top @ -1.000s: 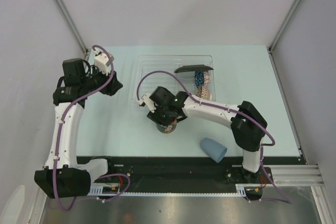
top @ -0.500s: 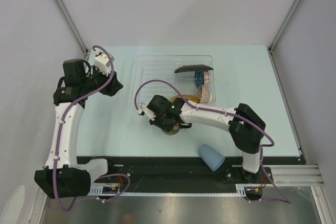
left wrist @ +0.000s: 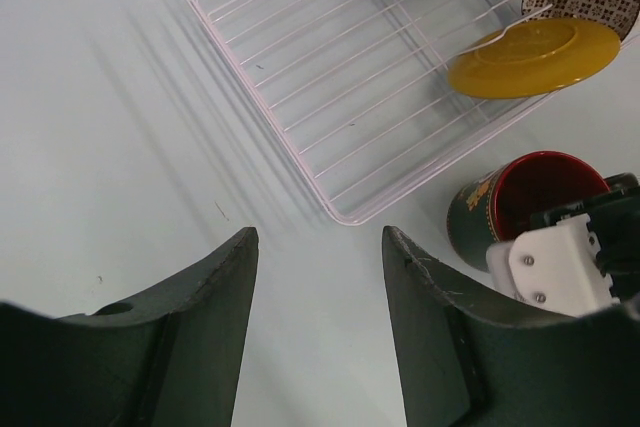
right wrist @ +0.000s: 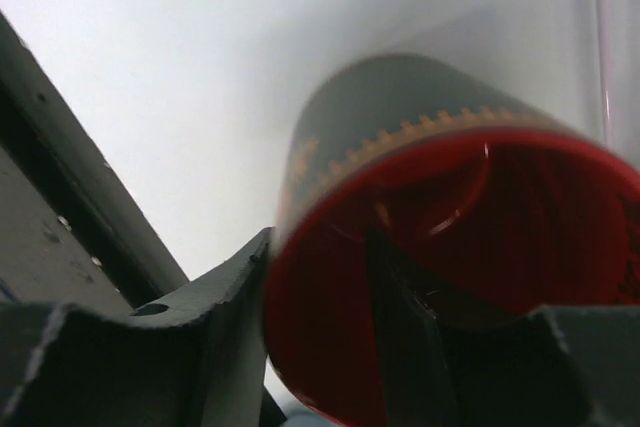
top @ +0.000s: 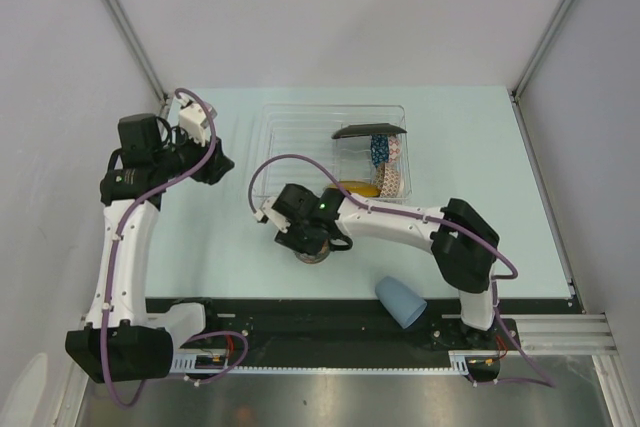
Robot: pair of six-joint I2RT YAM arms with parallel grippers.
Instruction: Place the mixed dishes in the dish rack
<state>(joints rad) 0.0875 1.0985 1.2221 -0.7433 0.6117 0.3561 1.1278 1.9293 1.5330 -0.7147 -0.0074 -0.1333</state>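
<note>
Straddling the rim of the mug (left wrist: 520,202) with the right gripper (right wrist: 318,267)

The mug is standing on the table (left wrist: 120,147) just near of the dish rack's (top: 300,132) near left corner. One right finger is sitting inside its red hollow and the other outside the dark wall; whether they are pressing cannot be told. The left gripper (left wrist: 320,247) is hovering left of the rack, jaws apart, holding nothing. The yellow saucer (left wrist: 530,52), black plate (top: 368,131) and blue-white bowl (top: 380,150) are resting in the rack's right half. The light-blue cup (top: 401,300) is lying on its side by the table's near edge.
</note>
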